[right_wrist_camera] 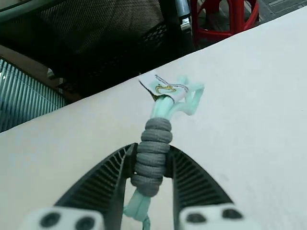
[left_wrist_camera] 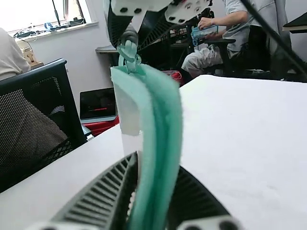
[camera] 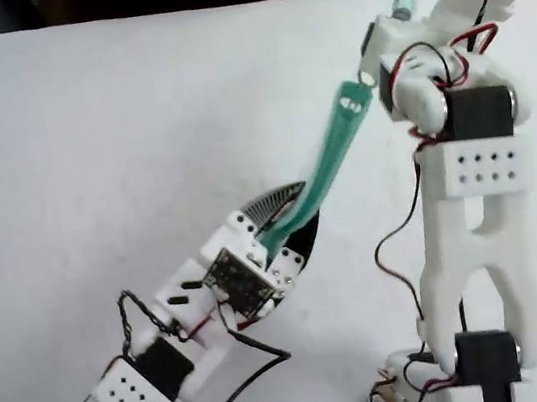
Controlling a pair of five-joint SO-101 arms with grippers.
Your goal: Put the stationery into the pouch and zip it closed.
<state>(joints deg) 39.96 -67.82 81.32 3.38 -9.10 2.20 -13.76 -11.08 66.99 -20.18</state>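
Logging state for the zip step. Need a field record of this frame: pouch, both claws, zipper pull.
pouch: green, stretched between the two claws above the table
left claw: shut on the pouch, at the end nearer the arm bases
right claw: shut on the zipper pull, at the pouch's far end
zipper pull: grey knotted cord on a green loop
zip state: cannot tell
contents: cannot tell

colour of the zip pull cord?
Grey knotted zip pull cord on the teal pouch; clearest in right wrist view.
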